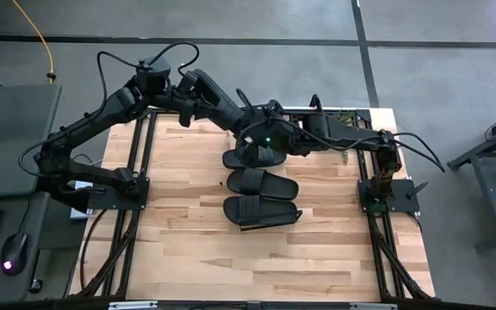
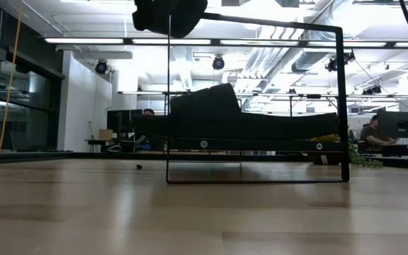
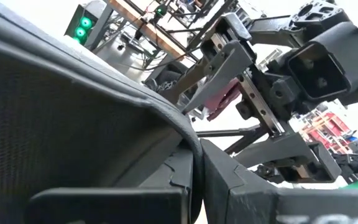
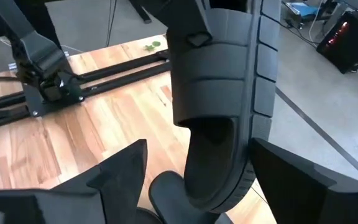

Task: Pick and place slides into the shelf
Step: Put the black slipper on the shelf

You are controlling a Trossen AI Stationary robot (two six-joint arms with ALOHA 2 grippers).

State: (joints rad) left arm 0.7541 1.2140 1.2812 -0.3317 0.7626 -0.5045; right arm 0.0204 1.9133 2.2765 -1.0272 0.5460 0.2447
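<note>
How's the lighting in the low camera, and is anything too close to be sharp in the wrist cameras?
Low view: bright ceiling lights behind turn the slide and the shelf frame into dark silhouettes, and the tabletop foreground is soft. Left wrist view: a slide strap fills the near frame, blurred; the right gripper beyond is sharper. Right wrist view: the held-up slide is evenly lit and reasonably sharp.

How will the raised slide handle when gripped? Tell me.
Probably light and fairly stiff: the raised slide hangs upright from the left gripper without sagging. Its matte ribbed strap should resist slipping once the open right gripper closes.
</note>
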